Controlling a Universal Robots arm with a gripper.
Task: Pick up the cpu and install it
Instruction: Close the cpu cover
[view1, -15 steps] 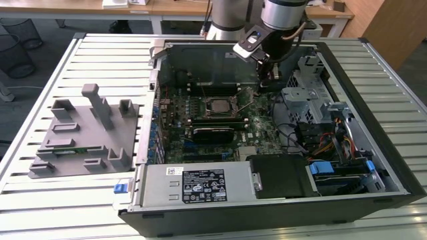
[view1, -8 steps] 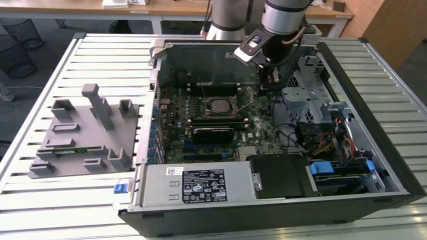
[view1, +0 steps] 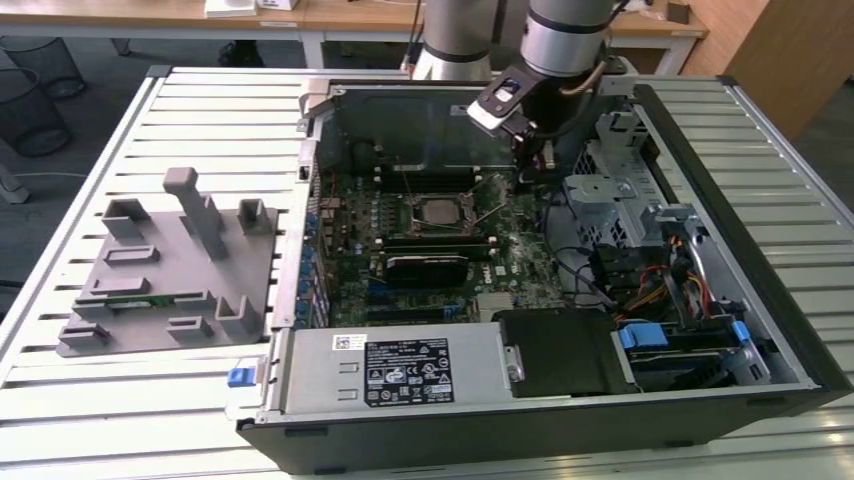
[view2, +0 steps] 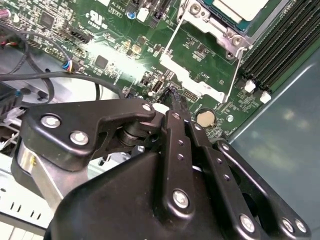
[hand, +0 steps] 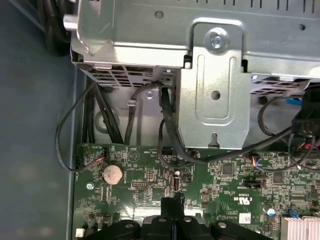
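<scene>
1. Noted gripper (view2: 176, 97) closed finger to finger, nothing between the tips, low over the motherboard (view1: 380, 215) and just beside the coin cell (view2: 204, 118).
2. Found cpu (view1: 438, 211) lying in the socket mid-board, apart from the gripper and toward the exterior view's left of it. Cannot tell whether the metal socket frame (view2: 227, 37) is latched.
3. Risk, judged: could scrape small board parts or knock the coin cell, with tips this close to the surface.
4. Risk, judged: could snag the black cables (hand: 165, 125) looping under the drive cage (hand: 215, 75).
5. Risk, judged: cannot confirm the chip sits flat; a tilted seat would threaten the socket contacts.
6. Logged the open computer case (view1: 534, 430) on a pale slatted table (view1: 200, 110), grey tray (view1: 160, 270) at the exterior view's left.
7. Logged wooden desks (view1: 160, 15) behind, wire bins (view1: 34, 60) on the floor.
</scene>
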